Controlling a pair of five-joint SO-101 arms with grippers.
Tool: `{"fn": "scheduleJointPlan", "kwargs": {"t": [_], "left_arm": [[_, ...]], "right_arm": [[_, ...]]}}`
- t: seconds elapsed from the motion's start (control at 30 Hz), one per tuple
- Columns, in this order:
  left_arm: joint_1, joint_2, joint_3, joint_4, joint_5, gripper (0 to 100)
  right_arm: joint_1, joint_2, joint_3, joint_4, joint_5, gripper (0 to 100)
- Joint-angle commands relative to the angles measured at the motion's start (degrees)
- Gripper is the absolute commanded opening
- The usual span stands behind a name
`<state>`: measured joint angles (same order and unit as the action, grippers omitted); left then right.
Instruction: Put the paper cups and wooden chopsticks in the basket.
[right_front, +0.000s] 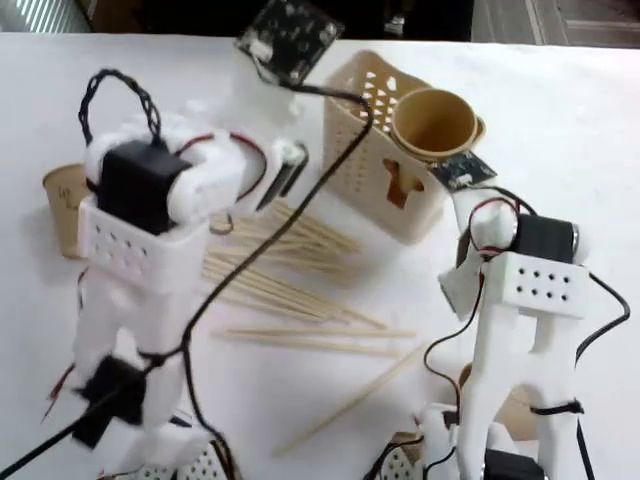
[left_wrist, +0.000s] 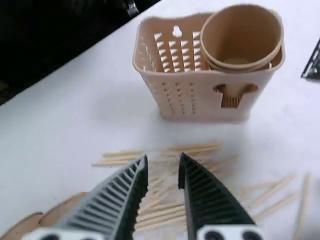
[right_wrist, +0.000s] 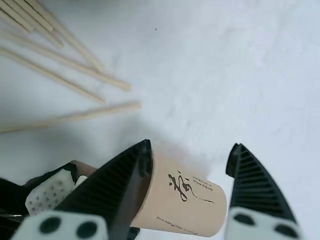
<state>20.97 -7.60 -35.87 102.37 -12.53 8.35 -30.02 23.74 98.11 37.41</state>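
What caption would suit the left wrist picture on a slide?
Open left gripper above scattered chopsticks; basket holding paper cups beyond.

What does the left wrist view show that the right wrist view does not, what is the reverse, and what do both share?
Left wrist view, not right: a basket holding stacked cups, and the left gripper open above chopsticks. Right wrist view, not left: a cup on its side, seen between the fingers of the open right gripper. Both: chopsticks on the white table.
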Motion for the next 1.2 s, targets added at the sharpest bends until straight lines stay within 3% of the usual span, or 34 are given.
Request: {"fn": "scheduleJointPlan", "kwargs": {"t": [0.0,0.17,0.53,0.73,1.0,1.17], "left_arm": [[-0.5,-8.1,11.0,-2.8,0.6,12],[-0.5,-19.0,28.0,-10.5,0.6,12],[-0.6,-38.8,57.8,-24.2,0.2,12],[-0.6,-42.4,65.5,-28.9,0.1,12],[-0.6,-42.7,68.8,-29.3,0.1,12],[-0.6,-42.7,70.1,-29.3,0.1,12]], "right_arm": [[0.6,0.3,1.1,0.7,3.0,25.2],[1.1,0.3,8.3,0.5,8.0,25.2],[12.2,0.3,10.5,0.4,18.9,25.2],[12.4,0.3,17.6,0.4,22.3,25.2],[12.9,0.3,20.7,-0.6,24.1,25.0],[17.1,0.3,20.7,-4.7,28.6,15.4]]}}
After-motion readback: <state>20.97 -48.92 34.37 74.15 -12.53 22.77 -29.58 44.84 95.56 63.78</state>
